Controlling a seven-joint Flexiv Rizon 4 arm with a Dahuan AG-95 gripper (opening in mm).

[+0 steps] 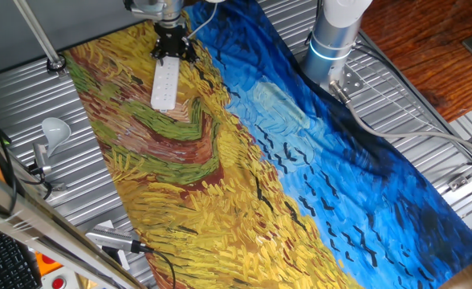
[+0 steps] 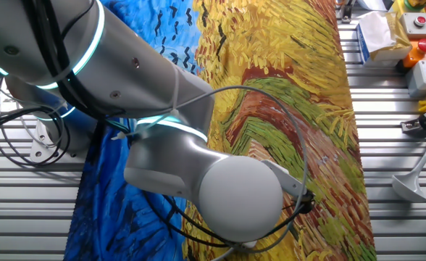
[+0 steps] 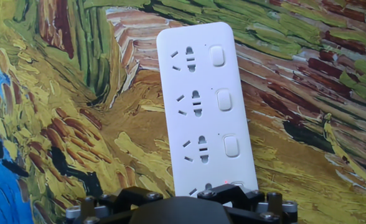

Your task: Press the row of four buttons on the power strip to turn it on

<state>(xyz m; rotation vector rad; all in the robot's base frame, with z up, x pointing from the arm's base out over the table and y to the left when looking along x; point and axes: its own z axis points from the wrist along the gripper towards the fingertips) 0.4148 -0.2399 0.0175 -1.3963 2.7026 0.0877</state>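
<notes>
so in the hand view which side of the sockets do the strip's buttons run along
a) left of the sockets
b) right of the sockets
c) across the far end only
b: in the hand view the row of four buttons runs down the right edge of the power strip, one beside each socket; the nearest is partly hidden by the hand.

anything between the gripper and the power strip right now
Nothing that shows. In one fixed view the gripper hangs right at the near end of the power strip; the hand view shows only the strip's white face ahead, no object in the way.
</notes>
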